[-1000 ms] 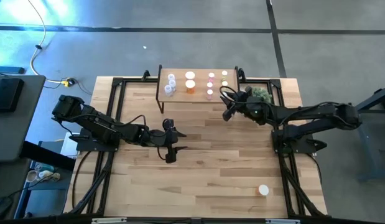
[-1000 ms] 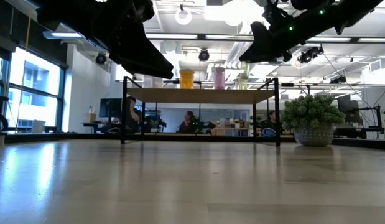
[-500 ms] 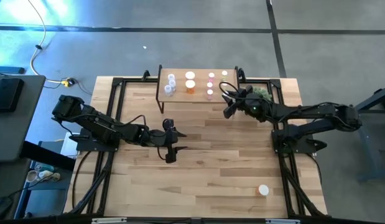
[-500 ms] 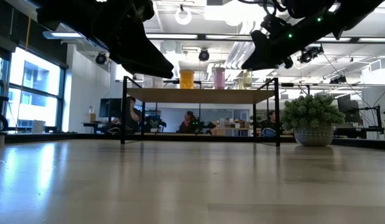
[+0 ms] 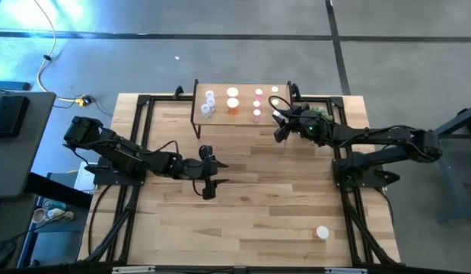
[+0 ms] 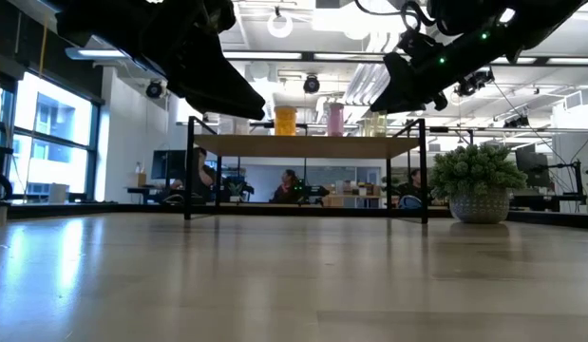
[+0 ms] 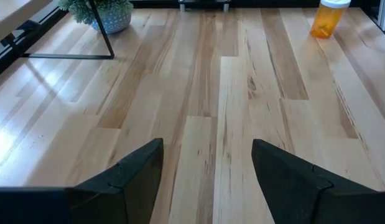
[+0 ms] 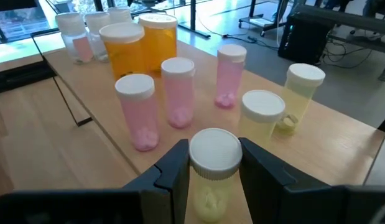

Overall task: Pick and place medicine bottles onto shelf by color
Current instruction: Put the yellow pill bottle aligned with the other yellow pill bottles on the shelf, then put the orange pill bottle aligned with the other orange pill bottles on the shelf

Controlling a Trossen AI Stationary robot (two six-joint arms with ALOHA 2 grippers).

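Between right jaws: pale yellow-green medicine bottle (image 8: 212, 174), pinched, white cap up.
Ahead of right gripper (image 5: 281, 122): shelf (image 8: 341, 134), pink bottles (image 8: 138, 111).
Left gripper (image 5: 213, 173): jaws spread, over bare surface (image 7: 229, 112).

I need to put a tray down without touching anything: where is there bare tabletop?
Bare: the broad wood between the left gripper and the lone bottle. Crowded: the shelf, where the right gripper holds a yellow-green bottle beside the plant.

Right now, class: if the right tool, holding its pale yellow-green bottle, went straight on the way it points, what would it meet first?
Probably the pale yellow-green white-capped bottle standing just ahead on the light-wood shelf. The right tool grips a matching white-capped bottle; depth is unclear, so the pink bottles beside it might be met instead.
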